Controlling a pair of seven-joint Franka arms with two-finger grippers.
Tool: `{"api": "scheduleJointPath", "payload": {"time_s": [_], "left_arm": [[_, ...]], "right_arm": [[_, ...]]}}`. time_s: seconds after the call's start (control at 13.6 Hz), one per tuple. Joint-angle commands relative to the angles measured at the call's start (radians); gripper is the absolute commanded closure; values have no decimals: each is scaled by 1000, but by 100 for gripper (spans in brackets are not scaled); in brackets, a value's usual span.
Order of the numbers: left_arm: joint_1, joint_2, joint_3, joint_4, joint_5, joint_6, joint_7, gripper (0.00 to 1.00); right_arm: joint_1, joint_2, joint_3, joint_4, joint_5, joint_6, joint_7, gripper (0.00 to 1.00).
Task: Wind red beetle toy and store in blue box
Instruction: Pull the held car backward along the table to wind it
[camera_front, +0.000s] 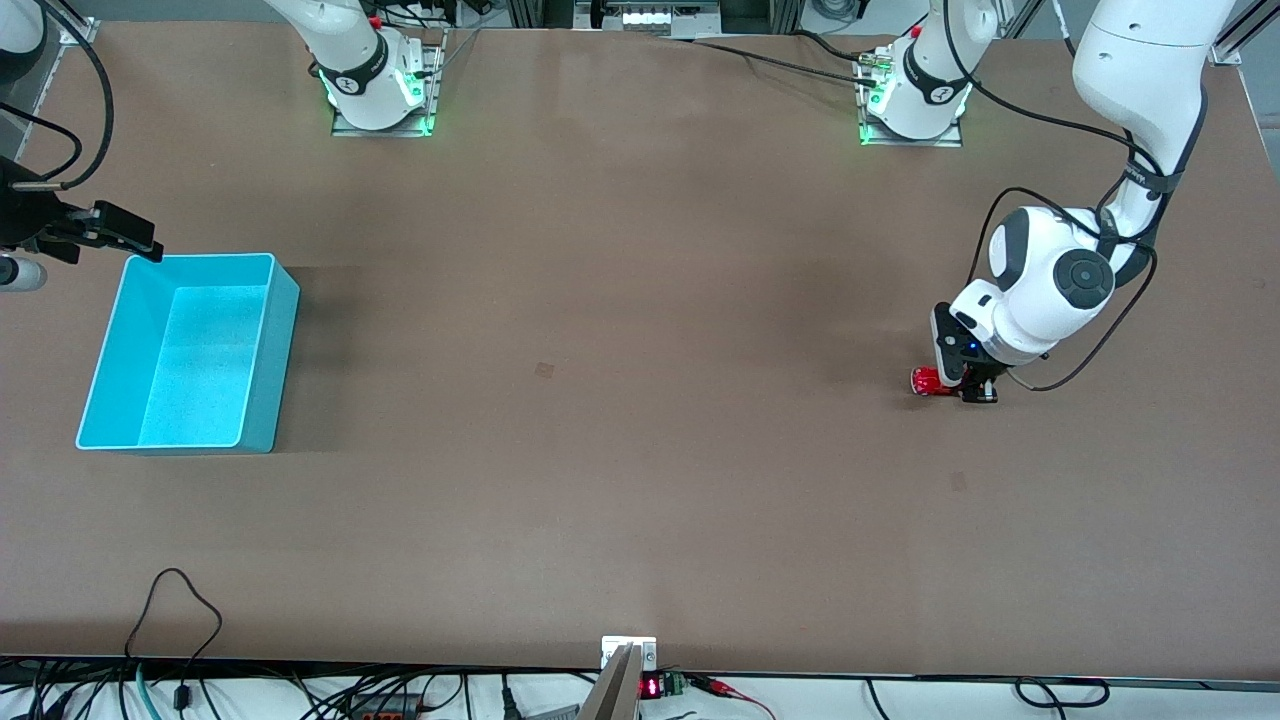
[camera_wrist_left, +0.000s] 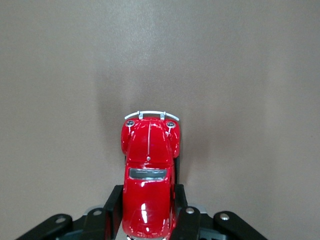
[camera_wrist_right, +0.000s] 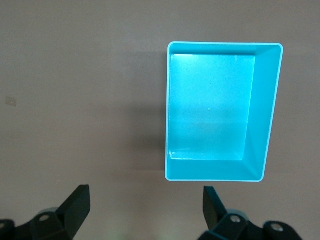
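Left gripper (camera_wrist_left: 148, 220) clamps red beetle toy (camera_wrist_left: 148, 175); blue box (camera_front: 272, 350) empty.

Two glossy white robot arms with black fittings

Showing rounded white shells with dark grey round joint caps and black bands near the bases; glowing green at both square metal base plates; trailing thin black cables in loops along the left arm; ending in the matte black two-finger left gripper (camera_front: 975, 385) and right gripper (camera_wrist_right: 145, 205), with silvery screws showing.
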Motion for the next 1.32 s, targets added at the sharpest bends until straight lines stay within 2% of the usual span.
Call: {"api": "scheduleJointPath", "payload": {"time_s": [0.0, 0.29, 0.51, 1.03, 1.1, 1.17, 1.25], "left_arm": [[3, 4, -2, -10, 14, 5, 14, 72], [15, 33, -2, -2, 14, 5, 11, 76], [64, 41, -1, -2, 14, 3, 19, 76], [212, 61, -1, 12, 14, 3, 243, 75], [219, 58, -2, 10, 14, 3, 244, 70], [219, 53, -2, 10, 14, 3, 238, 47], [219, 46, -4, 12, 10, 3, 237, 0]], "right_arm": [[-5, -9, 8, -4, 0, -2, -1, 0], [-5, -9, 8, -4, 0, -2, -1, 0], [-5, -9, 8, -4, 0, -2, -2, 0], [-5, -9, 8, -4, 0, -2, -1, 0], [-5, -9, 8, -4, 0, -2, -1, 0], [-5, -9, 8, -4, 0, -2, -1, 0], [-5, -9, 8, -4, 0, -2, -1, 0]]}}
